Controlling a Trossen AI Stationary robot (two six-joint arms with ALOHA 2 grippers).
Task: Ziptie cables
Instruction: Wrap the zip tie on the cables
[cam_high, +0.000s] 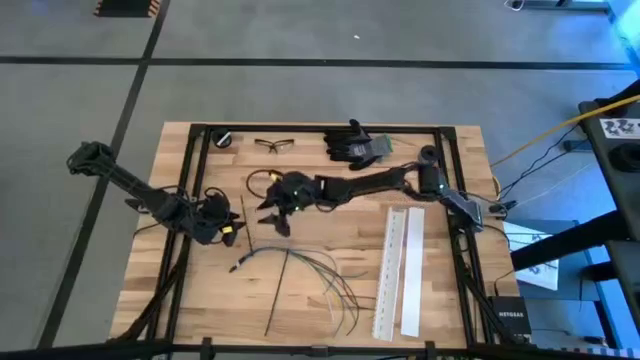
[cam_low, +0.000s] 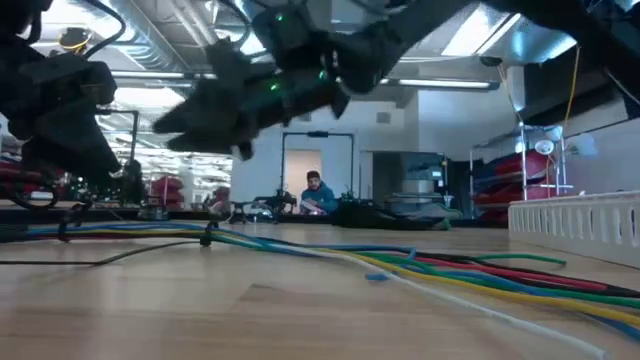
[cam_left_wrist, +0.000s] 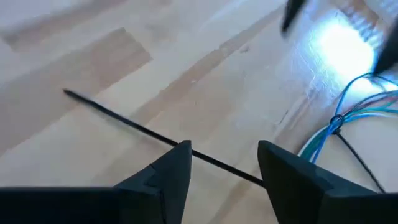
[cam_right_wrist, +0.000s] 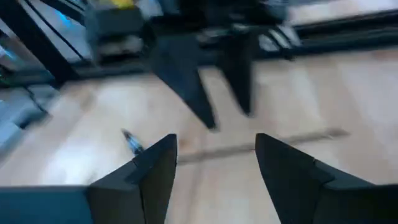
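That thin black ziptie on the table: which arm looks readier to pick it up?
Probably the left. The left gripper hangs just over the black ziptie, jaws open to either side of it. The right gripper also has open jaws but sits farther off, past the ziptie's end, beside the cables.

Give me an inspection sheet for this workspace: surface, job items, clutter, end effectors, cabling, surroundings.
Surface: light wooden table in a black frame.
Job's things: bundle of thin loose cables lying near the front centre; thin black zip tie lying flat just ahead of the left end effector.
Clutter: one slotted white strip and one plain white strip on the right side; black gloves, clear safety glasses, small black round object along the far edge.
End effectors: left end effector open, empty; right end effector open, empty, mid-table.
Cables: yellow cord off the table's right.
Surroundings: seated person far behind.
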